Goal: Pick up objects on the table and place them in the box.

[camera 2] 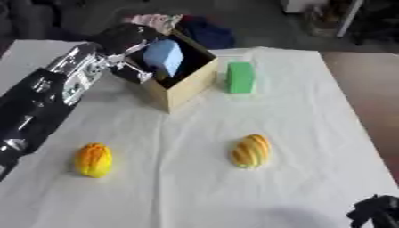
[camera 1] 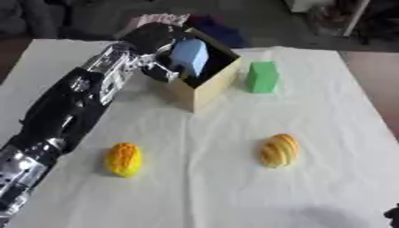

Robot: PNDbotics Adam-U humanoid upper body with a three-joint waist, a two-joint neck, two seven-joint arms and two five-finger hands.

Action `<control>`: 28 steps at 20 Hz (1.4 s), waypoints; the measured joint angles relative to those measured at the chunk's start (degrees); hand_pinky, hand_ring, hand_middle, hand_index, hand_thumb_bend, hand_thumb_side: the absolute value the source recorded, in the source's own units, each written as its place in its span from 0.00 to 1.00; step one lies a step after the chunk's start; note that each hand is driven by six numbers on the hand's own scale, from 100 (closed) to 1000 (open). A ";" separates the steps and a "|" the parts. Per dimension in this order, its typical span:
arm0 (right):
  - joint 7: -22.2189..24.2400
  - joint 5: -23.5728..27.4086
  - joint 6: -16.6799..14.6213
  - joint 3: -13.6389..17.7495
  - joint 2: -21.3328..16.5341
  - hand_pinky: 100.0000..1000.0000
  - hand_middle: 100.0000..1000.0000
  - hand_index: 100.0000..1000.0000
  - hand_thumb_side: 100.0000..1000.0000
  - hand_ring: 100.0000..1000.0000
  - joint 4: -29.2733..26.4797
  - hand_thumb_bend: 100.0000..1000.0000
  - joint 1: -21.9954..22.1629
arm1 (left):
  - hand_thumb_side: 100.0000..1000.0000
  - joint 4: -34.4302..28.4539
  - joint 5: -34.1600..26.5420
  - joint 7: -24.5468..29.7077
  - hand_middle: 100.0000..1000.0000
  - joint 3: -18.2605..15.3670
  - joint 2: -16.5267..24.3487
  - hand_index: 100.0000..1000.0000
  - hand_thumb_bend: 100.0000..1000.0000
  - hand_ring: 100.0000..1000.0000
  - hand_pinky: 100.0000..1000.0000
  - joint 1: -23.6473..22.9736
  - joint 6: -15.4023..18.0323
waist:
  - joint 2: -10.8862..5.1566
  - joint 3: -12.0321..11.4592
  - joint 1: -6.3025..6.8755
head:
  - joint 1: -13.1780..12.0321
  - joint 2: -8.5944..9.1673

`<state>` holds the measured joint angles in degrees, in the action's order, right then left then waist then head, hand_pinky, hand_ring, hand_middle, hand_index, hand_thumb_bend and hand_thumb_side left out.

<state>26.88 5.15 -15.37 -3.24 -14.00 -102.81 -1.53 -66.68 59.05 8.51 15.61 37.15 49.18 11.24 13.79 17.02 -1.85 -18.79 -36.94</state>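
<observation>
- A white cloth [camera 1: 234, 187] covers the table I'm working over, with dark floor and clutter beyond its far edge.
- Nearest me, my right hand [camera 2: 374, 213] only just shows at the lower right corner, idle; I cannot tell how its fingers stand.
- Next out, two things still wait on the cloth: an orange-yellow lumpy fruit [camera 1: 124, 159] on the left and a yellow striped one [camera 1: 279, 150] to the right, well apart.
- Further on, a green block [camera 1: 263, 76] stands upright just beside the box's right wall, not touching it as far as I can see.
- Farthest, my left hand [camera 1: 156, 42] reaches over the cardboard box [camera 1: 209, 91], fingers curled round a light blue block [camera 1: 189, 55] that sits tilted, partly inside the opening.
- I judge this the release step: I should lower the block below the rim, straighten the fingers, and lift straight up so I don't clip the wall and shove the box into the green block.
</observation>
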 measured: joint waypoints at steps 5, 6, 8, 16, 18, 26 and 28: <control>0.01 0.00 0.01 0.00 0.11 0.58 0.39 0.60 0.52 0.43 0.00 0.00 -0.01 | 0.33 -2.87 -0.37 1.88 0.94 0.35 0.19 1.00 0.05 0.89 0.90 -0.09 1.17 | 0.00 -0.21 0.02 | 0.05 0.22; 0.01 0.00 0.01 0.00 0.11 0.58 0.39 0.60 0.52 0.43 0.00 0.00 -0.01 | 0.38 -3.46 -0.51 2.31 0.96 0.39 0.23 1.00 0.06 0.90 0.90 -0.14 1.35 | 0.00 -0.27 0.02 | 0.05 0.22; 0.02 0.00 0.02 0.00 0.11 0.58 0.39 0.60 0.52 0.43 0.00 0.00 -0.01 | 0.45 -4.46 -0.56 3.32 0.98 0.40 0.51 1.00 0.09 0.92 0.91 -0.19 1.62 | 0.00 -0.45 0.02 | 0.05 0.23; 0.05 0.00 0.04 0.01 0.11 0.58 0.39 0.60 0.52 0.43 0.00 0.00 -0.34 | 0.50 -5.78 0.20 7.25 1.00 0.40 1.25 1.00 0.13 0.93 0.91 -0.38 1.71 | 0.00 -0.52 0.02 | 0.12 0.29; 0.06 0.00 0.04 0.01 0.11 0.58 0.39 0.60 0.52 0.43 0.00 0.00 -0.46 | 0.58 -5.55 0.55 8.36 1.00 0.40 1.25 1.00 0.15 0.95 0.92 -0.48 1.73 | 0.00 -0.47 0.02 | 0.18 0.32; 0.08 0.00 0.04 0.01 0.11 0.58 0.39 0.60 0.52 0.43 0.01 0.00 -0.46 | 0.72 -4.56 4.39 12.01 1.00 0.35 1.40 1.00 0.38 0.99 0.94 -0.53 3.06 | 0.00 -0.22 0.03 | 0.23 0.75; 0.08 0.00 0.04 0.02 0.11 0.58 0.39 0.60 0.53 0.43 0.01 0.00 -0.46 | 0.72 -4.29 5.22 12.36 1.00 0.21 1.65 1.00 0.37 0.99 0.95 -0.54 3.37 | 0.00 -0.22 0.03 | 0.23 0.76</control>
<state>26.96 5.15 -15.33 -3.22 -13.89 -102.80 -1.99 -70.97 64.27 20.88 15.82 38.80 48.63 14.61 13.79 16.80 -1.82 -18.56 -36.18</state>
